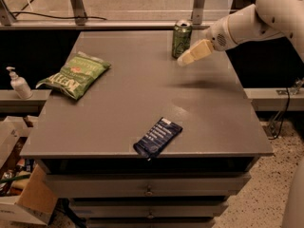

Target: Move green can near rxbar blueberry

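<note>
Upper centre, the cream gripper (pixel 185 59) hovers just beside the upright green metal can (pixel 181 39) — spread or pressed, can't tell; the flat navy-blue wrapper (pixel 157 137) lies lower centre.

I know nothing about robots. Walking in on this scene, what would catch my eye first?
Probably the big white arm reaching in from the upper right, its pale gripper hovering just right of the green can at the far edge of the table. Next come the dark blue rxbar blueberry, lying alone near the front edge and far from the can, and a green chip bag on the left side.
</note>
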Robot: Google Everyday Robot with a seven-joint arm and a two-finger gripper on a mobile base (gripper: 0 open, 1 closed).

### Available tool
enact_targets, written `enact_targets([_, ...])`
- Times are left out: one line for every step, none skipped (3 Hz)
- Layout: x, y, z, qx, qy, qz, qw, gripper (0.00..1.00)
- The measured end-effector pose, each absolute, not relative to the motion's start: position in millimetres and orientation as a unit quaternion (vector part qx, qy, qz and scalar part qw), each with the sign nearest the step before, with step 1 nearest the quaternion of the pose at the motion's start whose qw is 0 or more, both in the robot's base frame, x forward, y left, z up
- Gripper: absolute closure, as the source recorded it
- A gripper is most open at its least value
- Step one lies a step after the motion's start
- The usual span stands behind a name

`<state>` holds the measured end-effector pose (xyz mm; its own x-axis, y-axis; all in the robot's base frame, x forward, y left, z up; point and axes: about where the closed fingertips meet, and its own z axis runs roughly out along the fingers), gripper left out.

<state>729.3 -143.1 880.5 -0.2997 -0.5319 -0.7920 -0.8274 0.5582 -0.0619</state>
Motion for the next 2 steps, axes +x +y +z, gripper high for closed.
enact_targets([752,-131,879,-0.415,0.782,0.208,0.416,0.0])
enact_targets([777,-121,882,-0.397,0.778,0.228,0.43,0.0])
